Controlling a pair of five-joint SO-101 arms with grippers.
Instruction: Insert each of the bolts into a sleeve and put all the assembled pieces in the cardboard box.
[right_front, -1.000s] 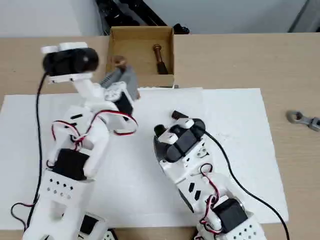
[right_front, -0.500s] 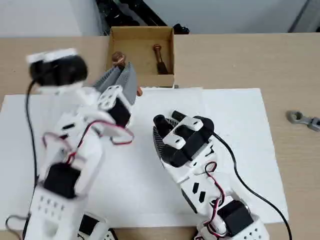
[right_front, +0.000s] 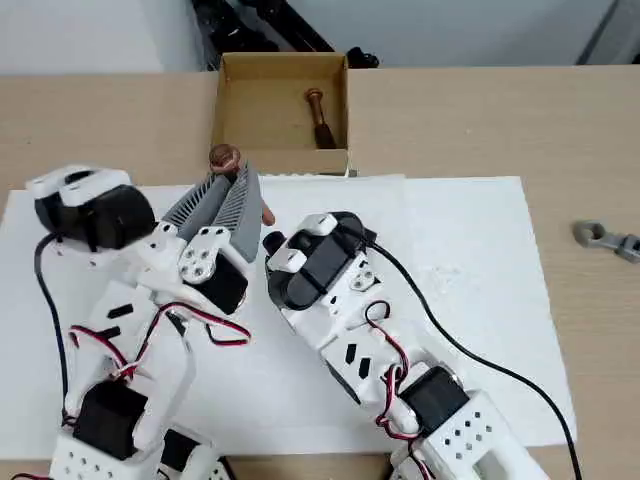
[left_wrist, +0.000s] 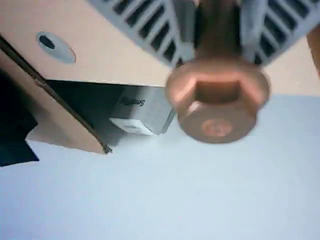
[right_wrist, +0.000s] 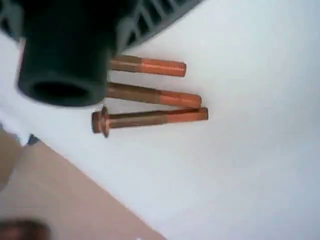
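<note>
High view gave the broad picture: the left claw (right_front: 232, 178) hung just in front of the cardboard box (right_front: 282, 66), its grey fingers (right_front: 205, 203) pinched narrow on a copper bolt (right_front: 224, 157) whose head poked out at the box's front wall. The shank was hidden between the fingers except for its copper tip, which showed on their right. Inside the box lay one assembled piece (right_front: 318, 115), leaning against the far right wall. A white sheet (right_front: 470, 240) covered the surface (right_front: 480, 120) under both arms. The right arm (right_front: 330, 270) sprawled across the sheet's middle, and from above its body covered its own claw. In the left wrist view the bolt's flanged hex head (left_wrist: 217, 102) loomed close and blurred, clamped between ribbed fingers (left_wrist: 150, 25) that ran out of the picture. Beyond it a cardboard edge (left_wrist: 60, 107) stood over the sheet, with a dark patch and a small grey label that I could not identify. The right wrist view showed the right claw (right_wrist: 107, 37) holding a black sleeve (right_wrist: 65, 55) clear of the sheet, open end toward the camera. Parts of both ribbed fingers (right_wrist: 155, 15) showed, one on each side of the sleeve. Three loose bolts (right_wrist: 150, 95) lay side by side on the sheet just past it. The sleeve covered the heads of two, and only the nearest bolt (right_wrist: 150, 117) lay fully exposed.
</note>
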